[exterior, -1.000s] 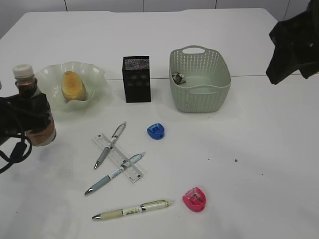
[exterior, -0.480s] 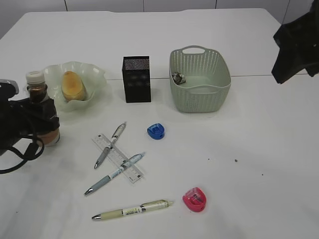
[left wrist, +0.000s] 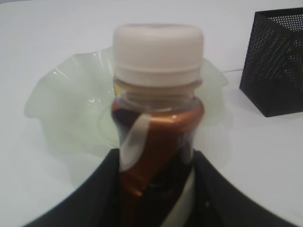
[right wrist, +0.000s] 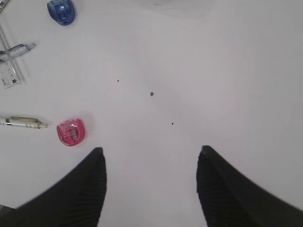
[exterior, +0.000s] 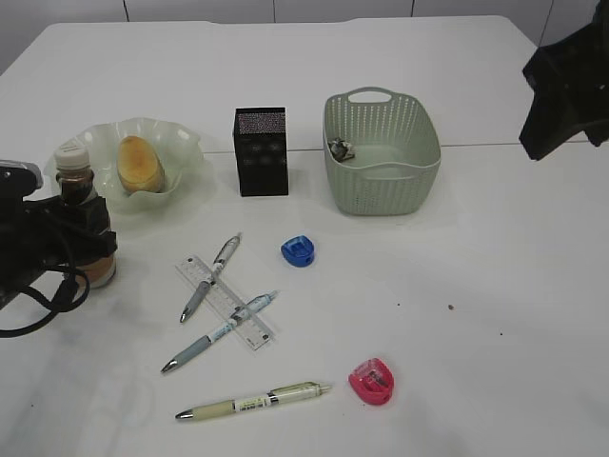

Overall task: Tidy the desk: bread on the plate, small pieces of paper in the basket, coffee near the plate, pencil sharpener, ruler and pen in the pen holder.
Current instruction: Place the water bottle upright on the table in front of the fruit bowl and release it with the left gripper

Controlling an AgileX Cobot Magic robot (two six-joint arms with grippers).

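A: Where the exterior view looks down, the left gripper point(exterior: 76, 243) is clamped on the upright coffee point(exterior: 84, 224), just beside the plate point(exterior: 181, 152) holding the bread point(exterior: 139, 163).

B: Left wrist: fingers point(left wrist: 94, 189) flank the bottle. Right wrist: right gripper point(right wrist: 151, 189) jaws apart, empty, above the desk point(right wrist: 213, 71); pink sharpener point(right wrist: 71, 132) nearby.

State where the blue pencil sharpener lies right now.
In the exterior view the blue pencil sharpener lies near the desk's middle, in front of the pen holder, right of the ruler.
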